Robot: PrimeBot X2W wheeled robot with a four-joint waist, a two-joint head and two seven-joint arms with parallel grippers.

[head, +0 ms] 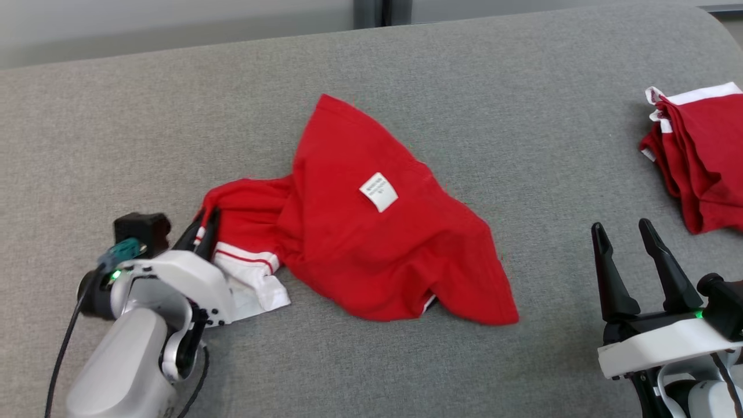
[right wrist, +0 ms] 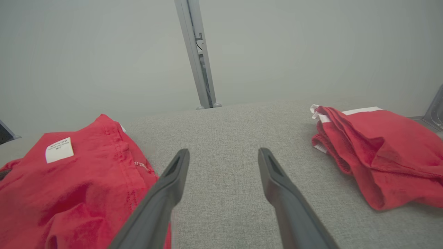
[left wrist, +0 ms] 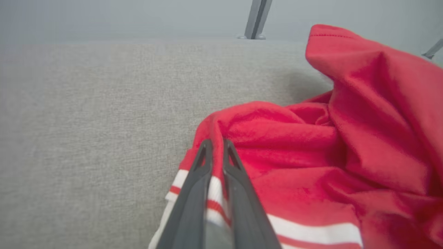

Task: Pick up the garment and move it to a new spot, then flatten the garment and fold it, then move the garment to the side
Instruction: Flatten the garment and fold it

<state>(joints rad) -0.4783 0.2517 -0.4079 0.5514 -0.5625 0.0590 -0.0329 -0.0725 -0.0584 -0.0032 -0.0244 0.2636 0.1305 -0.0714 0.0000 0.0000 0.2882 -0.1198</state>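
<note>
Where the left end effector meets the garment, its two dark fingers are pressed almost together on a fold of red cloth beside the white striped band. The left wrist view shows cloth caught between the fingers, so the grip reads as a pinch on the garment's left end. The garment lies crumpled near the middle of the grey fabric-covered tabletop, with a white label facing up. Its long axis runs from the pinched end away to the robot's right and slightly toward the robot, ending in a loose corner at the lower right of the red mass in the head view. Nearly all of the cloth therefore lies to the right of the pinch, and a lift from this point would probably leave the bulk hanging or dragging on that side. The right end effector has its fingers spread wide with nothing between them. It stands apart from the garment's right corner, between that corner and a second red garment heaped at the tabletop's right edge. Judged by position, the left arm carries the move, and the right arm is the nearer one to the free corner.
</note>
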